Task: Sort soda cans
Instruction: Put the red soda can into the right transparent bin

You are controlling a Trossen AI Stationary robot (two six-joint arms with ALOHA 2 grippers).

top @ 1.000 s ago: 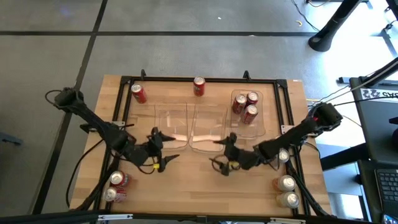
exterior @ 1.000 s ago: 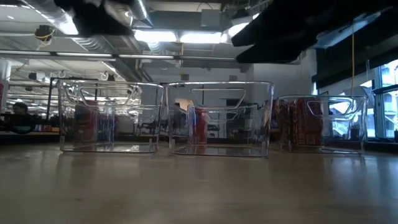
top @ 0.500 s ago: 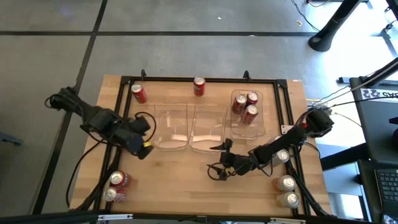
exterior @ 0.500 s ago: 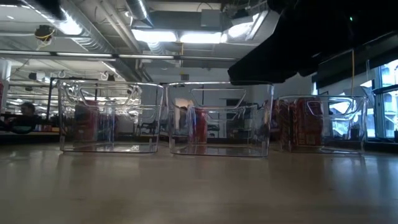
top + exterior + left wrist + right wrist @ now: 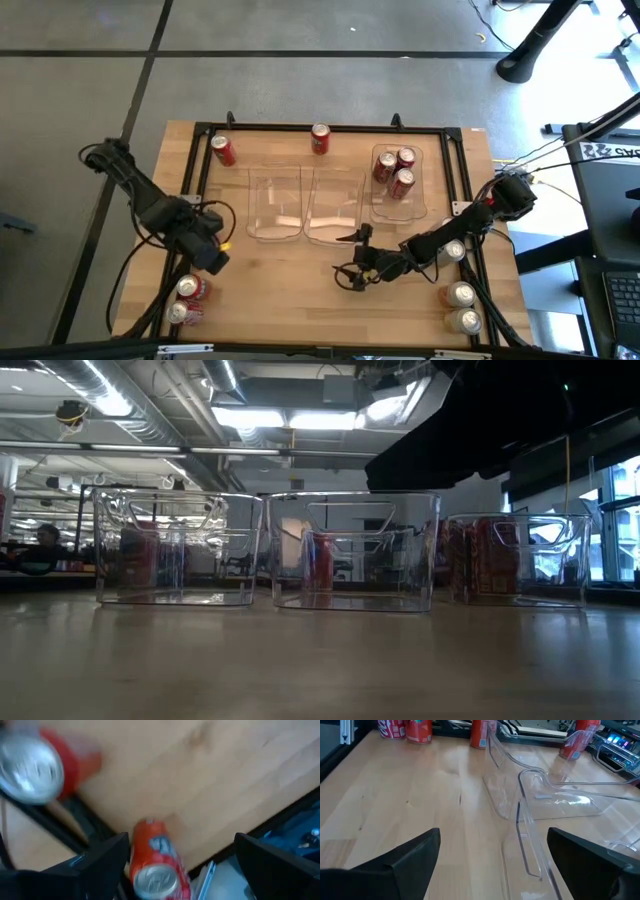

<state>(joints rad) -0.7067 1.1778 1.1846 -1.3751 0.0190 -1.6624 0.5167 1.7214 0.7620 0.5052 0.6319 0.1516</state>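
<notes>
My left gripper [image 5: 210,257] hangs open at the table's near left, pointing down. Below it stand two red soda cans [image 5: 190,288] [image 5: 180,312]. In the left wrist view one can [image 5: 157,865] shows between the spread fingers and the other [image 5: 30,767] off to one side; neither is touched. My right gripper [image 5: 349,260] is open, low over bare wood in front of the middle bin [image 5: 333,210], nothing between its fingers [image 5: 405,860]. Three red cans [image 5: 395,170] stand in the right bin. Two more red cans [image 5: 222,150] [image 5: 320,138] stand at the far edge.
Three clear bins stand in a row across the middle of the table [image 5: 175,550] [image 5: 352,550] [image 5: 515,558]; the left bin [image 5: 275,210] and the middle bin hold nothing. Pale cans [image 5: 460,295] [image 5: 466,320] stand at the near right corner. A black frame [image 5: 300,128] rims the table.
My left gripper has drawn back from in front of the left bin toward the table's near left corner, rolled and tipped from nearly level to pointing down over the two red cans. My right gripper sank a little toward the near edge, then held still. Both stayed open.
</notes>
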